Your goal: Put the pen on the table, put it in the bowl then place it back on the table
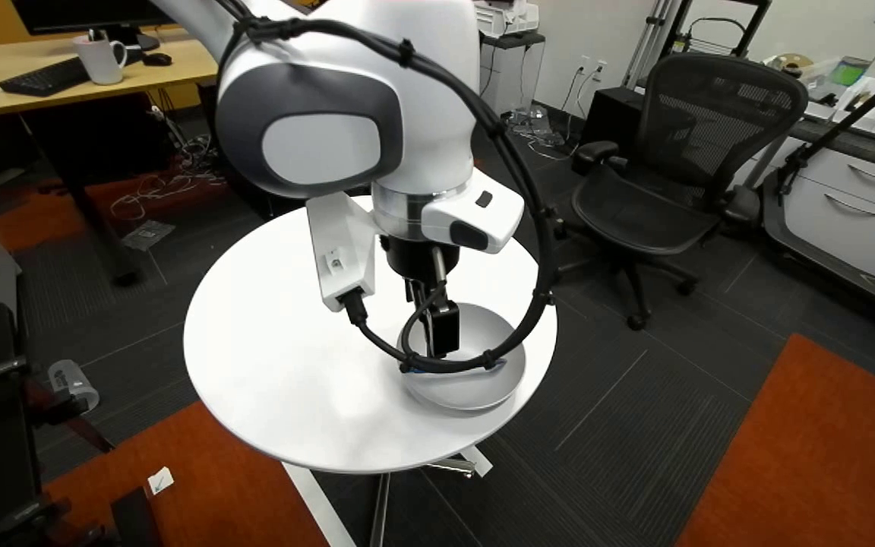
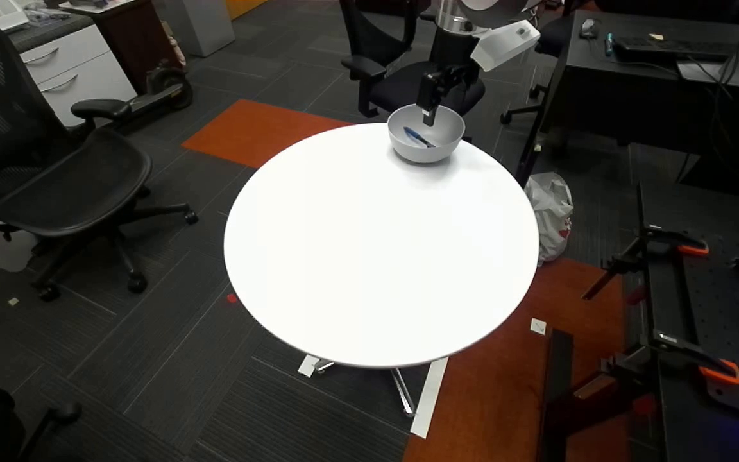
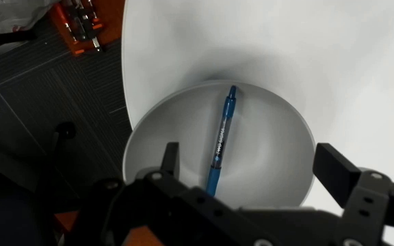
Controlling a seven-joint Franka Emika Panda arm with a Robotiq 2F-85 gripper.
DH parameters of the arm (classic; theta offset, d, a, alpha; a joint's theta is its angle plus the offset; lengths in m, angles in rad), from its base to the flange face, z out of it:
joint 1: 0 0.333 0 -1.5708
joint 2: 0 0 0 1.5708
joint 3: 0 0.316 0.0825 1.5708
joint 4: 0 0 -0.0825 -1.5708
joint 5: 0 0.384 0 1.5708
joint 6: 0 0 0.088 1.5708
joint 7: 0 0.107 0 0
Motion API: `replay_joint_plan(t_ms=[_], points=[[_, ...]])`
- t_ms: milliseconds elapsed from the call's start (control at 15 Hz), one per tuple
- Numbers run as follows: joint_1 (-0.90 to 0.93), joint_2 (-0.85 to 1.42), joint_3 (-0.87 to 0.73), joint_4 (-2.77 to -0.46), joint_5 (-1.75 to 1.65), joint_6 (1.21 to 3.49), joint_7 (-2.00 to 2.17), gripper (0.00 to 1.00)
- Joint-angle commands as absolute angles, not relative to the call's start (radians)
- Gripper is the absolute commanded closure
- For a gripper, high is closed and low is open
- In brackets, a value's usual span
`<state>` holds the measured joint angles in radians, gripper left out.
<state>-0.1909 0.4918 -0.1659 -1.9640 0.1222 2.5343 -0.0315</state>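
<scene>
Gripper point(image 3: 247, 159): in the wrist view its two fingers point(image 3: 335, 174) stand wide apart, and it has hold of nothing.
Pen point(image 3: 223, 133): lying in the bowl point(image 3: 268, 143), blue at both ends, TWO SIGMA printed along the see-through middle; one end sits just beside the rim, the other is hidden by black gripper parts.
White top: that's the table point(image 3: 364, 85), the bowl close to its edge with a soft shadow next to it.
Bowl, far side: in an exterior view the gripper points down over it, and the pen shows slantwise inside.
Dark chair point(image 2: 401, 90): beyond the bowl from there.
Plastic bag point(image 2: 552, 215): showing past the table's edge.
Arm point(image 1: 437, 144): in an exterior view it reaches down over the table, big and white.
Cable point(image 1: 547, 251): loops across in front of the bowl, so I catch only slivers of blue pen; how far the fingers are spread I can't tell from here.
Mug point(image 1: 100, 61): on a pale desk point(image 1: 4, 61), by a black keyboard point(image 1: 42, 77).
</scene>
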Motion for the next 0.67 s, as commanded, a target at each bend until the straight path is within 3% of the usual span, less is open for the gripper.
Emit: replay_joint_plan(t_ms=[0, 600], points=[[-0.206, 0.56, -0.158, -1.893, 0.123, 2.545, 0.014, 0.0], [-0.22, 0.686, -0.162, -1.758, 0.122, 2.526, 0.068, 0.0]])
